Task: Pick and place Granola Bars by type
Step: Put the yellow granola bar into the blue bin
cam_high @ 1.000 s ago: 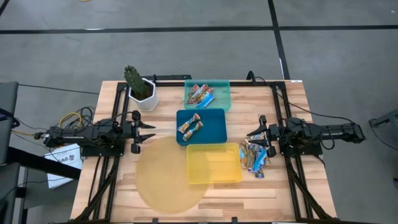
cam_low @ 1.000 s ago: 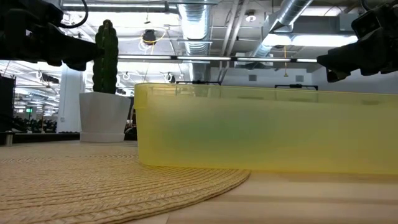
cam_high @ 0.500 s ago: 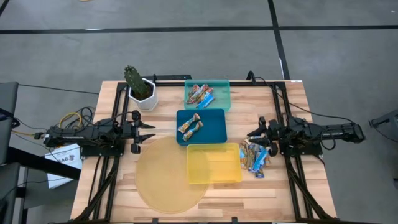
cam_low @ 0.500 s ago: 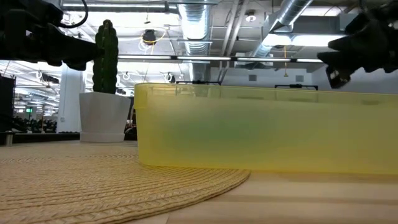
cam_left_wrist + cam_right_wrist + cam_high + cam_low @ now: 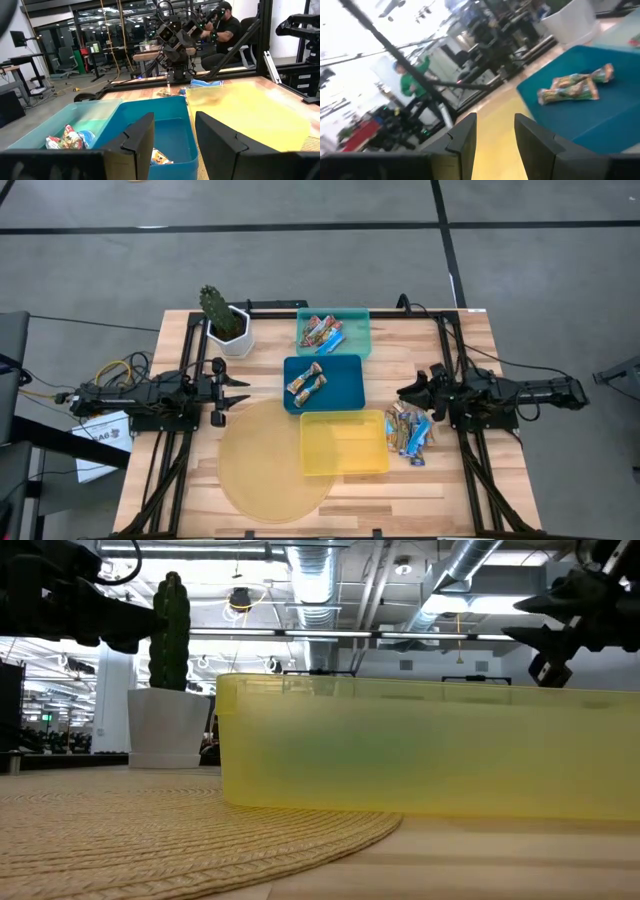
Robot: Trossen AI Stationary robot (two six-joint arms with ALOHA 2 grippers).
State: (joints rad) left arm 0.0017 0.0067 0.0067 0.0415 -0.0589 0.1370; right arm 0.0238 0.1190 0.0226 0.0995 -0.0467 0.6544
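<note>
A wooden table seen from above holds three trays in a column: a teal tray (image 5: 334,332) with several wrapped bars, a blue tray (image 5: 324,383) with two tan-brown bars (image 5: 306,382), and a yellow tray (image 5: 344,442) with nothing visible inside, partly resting on a round woven mat (image 5: 262,462). The loose pile of granola bars (image 5: 410,430) still to be sorted lies on bare wood just beside the yellow tray. The right gripper (image 5: 411,391) hovers close to this pile, with its fingers apart and nothing between them. From that gripper the pile lies slightly toward the table's front edge and below it, very near. The bars mostly lie with their long axes running front to back across the table, roughly crosswise to the gripper's reach. The left gripper (image 5: 237,391) waits well apart on the far side of the trays, fingers also apart and empty, with a potted cactus (image 5: 224,318) nearby. The right arm is clearly the nearer one, so it looks best placed to drop onto the pile.
</note>
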